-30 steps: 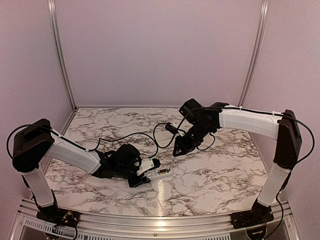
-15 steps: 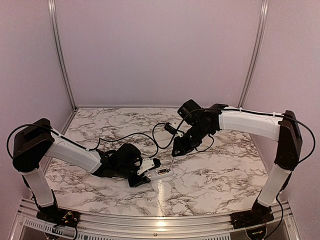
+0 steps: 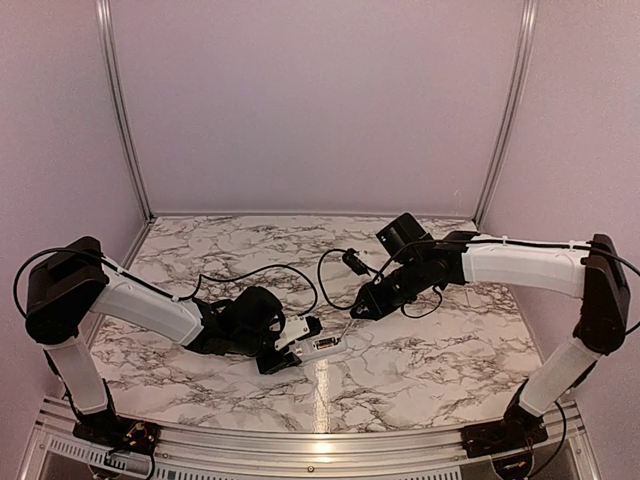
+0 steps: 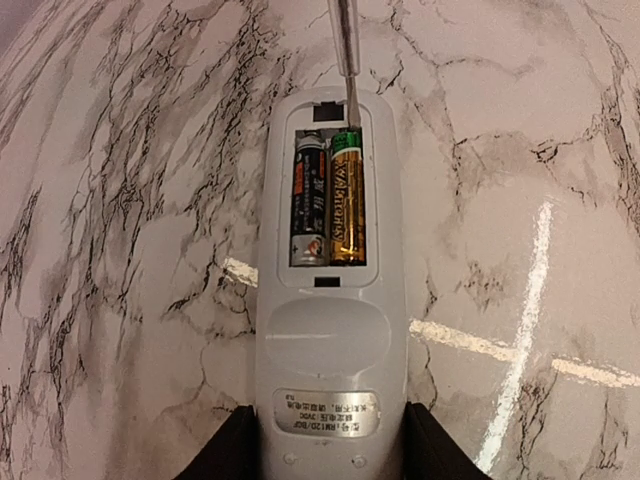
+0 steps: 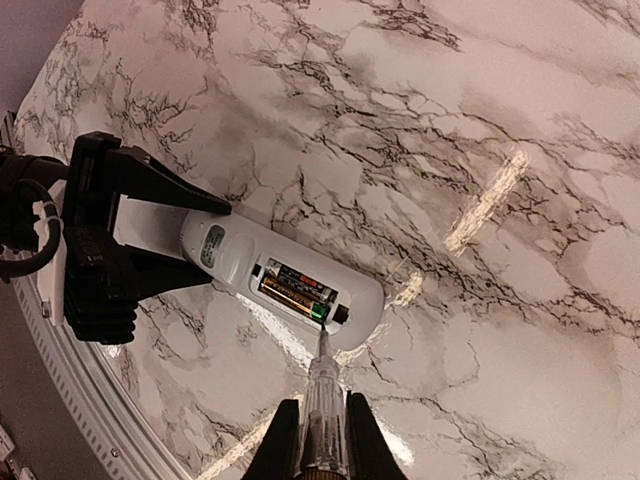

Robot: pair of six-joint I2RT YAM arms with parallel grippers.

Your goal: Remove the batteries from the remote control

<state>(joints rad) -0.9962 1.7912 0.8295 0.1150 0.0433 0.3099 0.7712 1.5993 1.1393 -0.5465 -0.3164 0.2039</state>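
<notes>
remote control (image 4: 330, 330): seen lying back-up on the table (image 3: 430, 365), near the front edge and left of centre. Its battery bay is found uncovered, and its label end is gripped.
left end effector (image 4: 330, 440): clenched on the remote control's label end, with one finger pressed against each long side.
batteries (image 4: 330, 200): two are seen seated side by side in the bay. One is dark and one is gold with a green end.
tool (image 5: 323, 400): a thin, clear-handled, pen-like piece is held slanting down. Its metal tip is set at the bay's far end, right by the gold battery's green end.
right end effector (image 5: 322, 445): closed around the tool's handle, and held just beyond the remote control's free end.
cable (image 3: 300, 272): a black loop of the arms' own cable is seen hanging over the table farther back, between the two arms.
</notes>
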